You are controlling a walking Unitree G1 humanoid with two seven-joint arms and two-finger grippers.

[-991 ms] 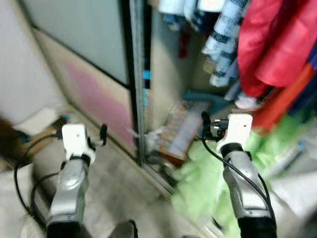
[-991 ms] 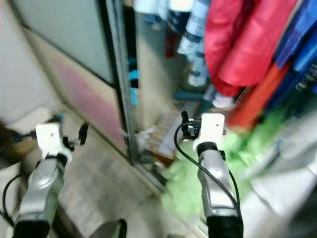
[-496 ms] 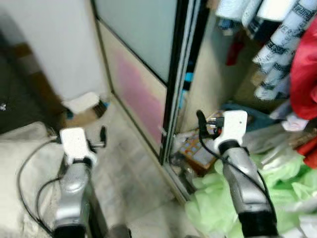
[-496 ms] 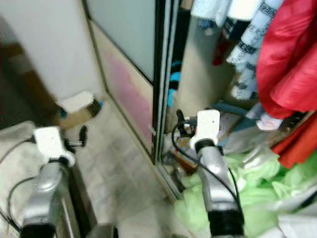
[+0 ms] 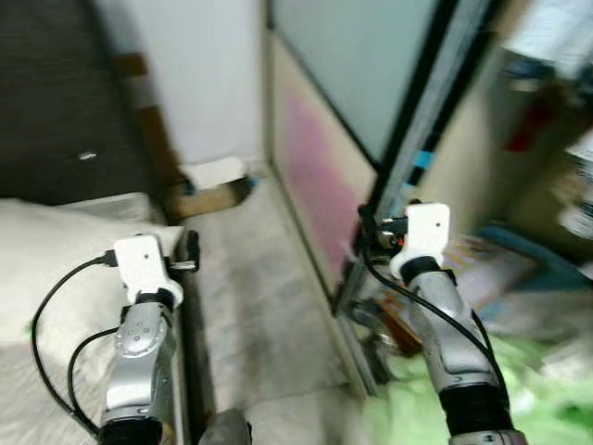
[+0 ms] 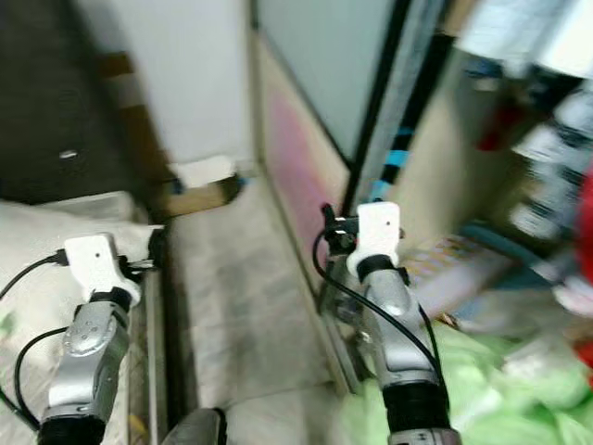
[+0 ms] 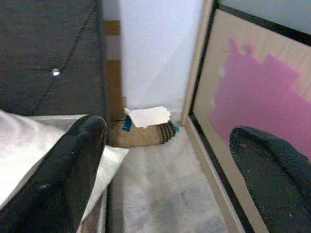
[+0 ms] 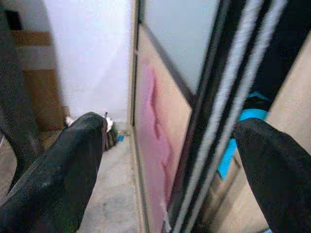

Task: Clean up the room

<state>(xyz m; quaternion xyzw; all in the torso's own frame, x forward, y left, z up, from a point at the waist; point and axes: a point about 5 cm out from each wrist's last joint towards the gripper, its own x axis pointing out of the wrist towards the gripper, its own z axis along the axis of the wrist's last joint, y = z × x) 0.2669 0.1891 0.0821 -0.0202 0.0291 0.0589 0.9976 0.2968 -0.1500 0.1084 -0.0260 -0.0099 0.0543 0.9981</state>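
Observation:
A heap of light green cloth (image 6: 485,390) lies on the floor at the open wardrobe's foot, blurred. Beside it a colourful flat box (image 6: 447,259) lies on the wardrobe floor. My right gripper (image 5: 367,228) is held out in front of the sliding door's frame, open, with nothing between its fingers (image 8: 80,145). My left gripper (image 5: 191,250) hovers over the bed's edge, also open and empty, its fingers (image 7: 80,145) wide apart. A brown brush-like thing with a white sheet on it (image 7: 146,127) lies on the floor against the white wall.
A bed with white bedding (image 5: 56,269) is at my left, with a dark headboard (image 5: 56,102) behind. The sliding door (image 5: 320,153) with a pink patch stands ahead. A narrow strip of pale floor (image 5: 250,297) runs between bed and door. Blurred clothes (image 6: 547,111) hang at right.
The whole picture has swung left: the red hanging clothes have left the view, while the bed and headboard have come in. Both arms have swung left with the view, grippers open.

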